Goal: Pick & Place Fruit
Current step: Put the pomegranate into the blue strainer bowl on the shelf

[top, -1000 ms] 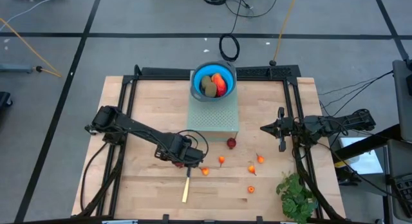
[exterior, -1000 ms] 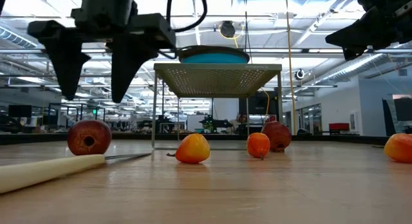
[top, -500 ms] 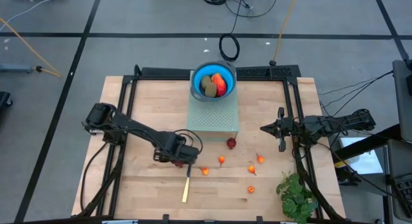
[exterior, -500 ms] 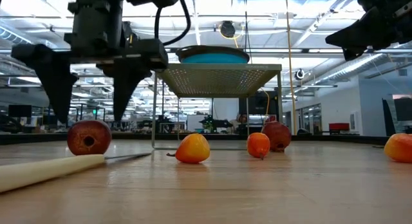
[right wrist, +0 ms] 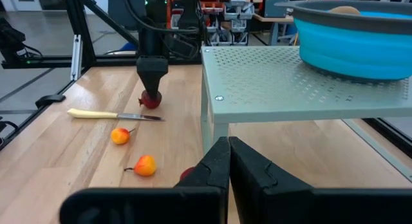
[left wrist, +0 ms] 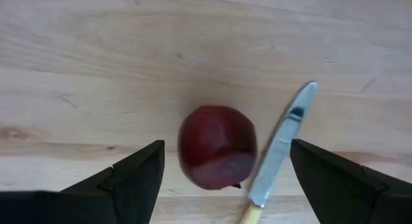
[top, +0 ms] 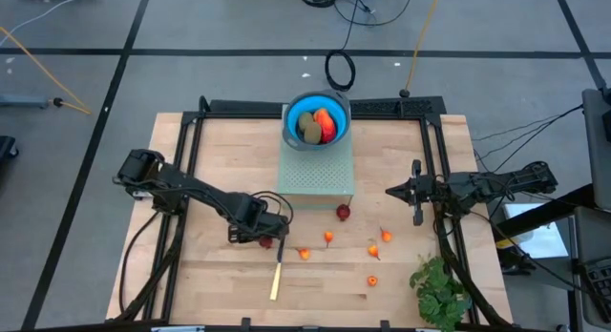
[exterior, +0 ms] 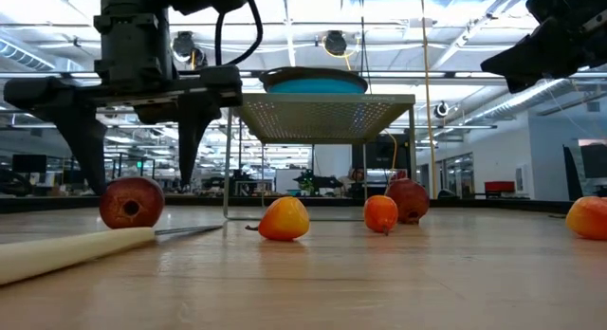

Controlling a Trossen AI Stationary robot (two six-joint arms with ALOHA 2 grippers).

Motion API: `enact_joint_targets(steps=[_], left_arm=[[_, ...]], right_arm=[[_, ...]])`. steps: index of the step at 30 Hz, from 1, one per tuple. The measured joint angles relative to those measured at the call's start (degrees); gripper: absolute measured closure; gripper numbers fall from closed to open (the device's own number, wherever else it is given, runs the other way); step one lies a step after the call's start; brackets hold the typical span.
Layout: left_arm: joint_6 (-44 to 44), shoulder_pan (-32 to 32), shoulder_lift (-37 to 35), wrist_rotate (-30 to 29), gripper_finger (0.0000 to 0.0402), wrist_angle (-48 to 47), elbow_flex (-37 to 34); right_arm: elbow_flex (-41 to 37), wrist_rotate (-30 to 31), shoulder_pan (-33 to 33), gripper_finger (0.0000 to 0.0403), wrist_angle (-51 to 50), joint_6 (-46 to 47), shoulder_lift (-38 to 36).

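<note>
A dark red ball (left wrist: 217,147) lies on the wooden table beside the knife's blade (left wrist: 283,143). My left gripper (top: 264,237) hangs open over it, pointing down, one finger (exterior: 90,150) on either side and slightly above the ball (exterior: 131,202), not touching. A second dark red ball (top: 343,212) rests near the stand. Several tiny orange fruits (top: 327,238) are scattered on the table. The blue bowl (top: 290,124) holds two olive-brown ovals (top: 308,128) and a red-orange piece (top: 327,122). My right gripper (top: 391,191) waits shut at the right, held level.
The bowl stands on a pale green perforated stand (top: 316,177) at the table's far middle. A pale-handled knife (top: 276,277) lies toward the near edge. A leafy green bunch (top: 439,290) sits at the near right corner. Black frame rails (top: 181,170) run along the table's sides.
My left gripper has come down toward the dark red ball and shifted a little toward the table's left edge, rolling about its own axis so that its fingers now flank the ball. The ball and the knife have stayed where they were.
</note>
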Motion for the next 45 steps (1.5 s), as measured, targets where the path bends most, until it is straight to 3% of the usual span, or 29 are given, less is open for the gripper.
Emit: enact_joint_targets(steps=[45], left_arm=[[-7.31,-1.53,4.31,0.09,0.0067,5.03,-2.83]], right_arm=[[-0.02,0.02,0.02,0.0403,0.0,-0.15,0.02]])
